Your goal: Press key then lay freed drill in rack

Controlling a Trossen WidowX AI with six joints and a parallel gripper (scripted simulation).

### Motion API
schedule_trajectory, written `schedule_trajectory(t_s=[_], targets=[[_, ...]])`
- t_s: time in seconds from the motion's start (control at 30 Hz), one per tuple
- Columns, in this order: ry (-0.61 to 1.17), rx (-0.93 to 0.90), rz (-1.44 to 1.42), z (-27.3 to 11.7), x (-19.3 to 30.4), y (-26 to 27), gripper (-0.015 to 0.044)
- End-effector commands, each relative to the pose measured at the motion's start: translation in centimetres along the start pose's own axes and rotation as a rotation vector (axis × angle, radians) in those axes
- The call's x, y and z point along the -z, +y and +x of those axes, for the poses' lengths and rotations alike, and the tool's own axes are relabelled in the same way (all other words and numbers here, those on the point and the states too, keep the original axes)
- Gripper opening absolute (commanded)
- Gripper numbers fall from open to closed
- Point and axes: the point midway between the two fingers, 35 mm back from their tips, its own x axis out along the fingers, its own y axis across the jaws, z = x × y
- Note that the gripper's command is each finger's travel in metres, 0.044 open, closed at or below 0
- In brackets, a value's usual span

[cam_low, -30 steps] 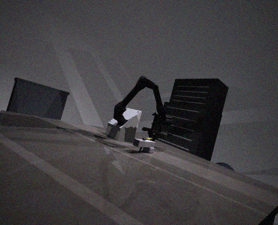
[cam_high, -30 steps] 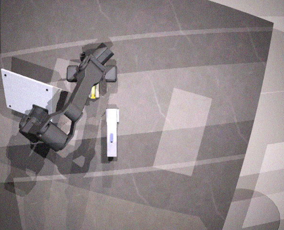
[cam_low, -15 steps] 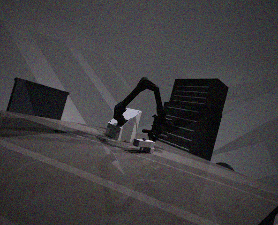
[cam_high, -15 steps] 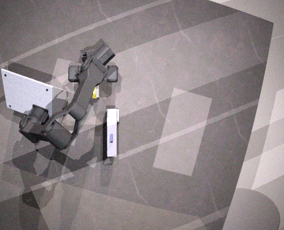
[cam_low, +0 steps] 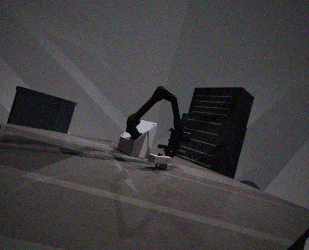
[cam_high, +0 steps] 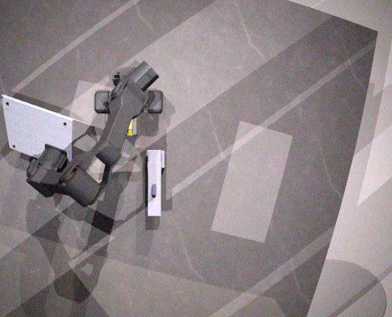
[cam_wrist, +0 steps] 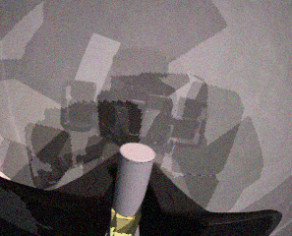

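Note:
My gripper (cam_high: 129, 102) (cam_low: 172, 155) (cam_wrist: 132, 159) is shut on the drill, a grey cylinder (cam_wrist: 134, 184) with a yellow band (cam_wrist: 124, 222) at the lower edge of the wrist view. In the top view a yellow part (cam_high: 130, 129) shows beside the forearm, which hides most of the grip. A long white block (cam_high: 154, 205) (cam_low: 159, 159) stands to the lower right of the gripper in the top view. A small blue-violet piece (cam_high: 153, 189), perhaps the key, is on its top. I cannot tell which object is the rack.
A white box with a sloped panel (cam_high: 35, 126) (cam_low: 147, 125) stands by the arm's base. A pale flat rectangle (cam_high: 252, 184) lies right of the white block. A dark drawer cabinet (cam_low: 216, 129) and a dark box (cam_low: 41, 111) are in the background.

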Motion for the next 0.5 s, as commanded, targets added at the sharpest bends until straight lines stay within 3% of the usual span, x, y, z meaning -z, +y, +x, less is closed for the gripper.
schedule_trajectory(t_s=[0.0,0.47], targets=[[0.010,-0.009,-0.006,0.68,0.24,0.36,0.0000],[0.010,-0.009,-0.006,0.77,0.30,0.44,0.0000]])
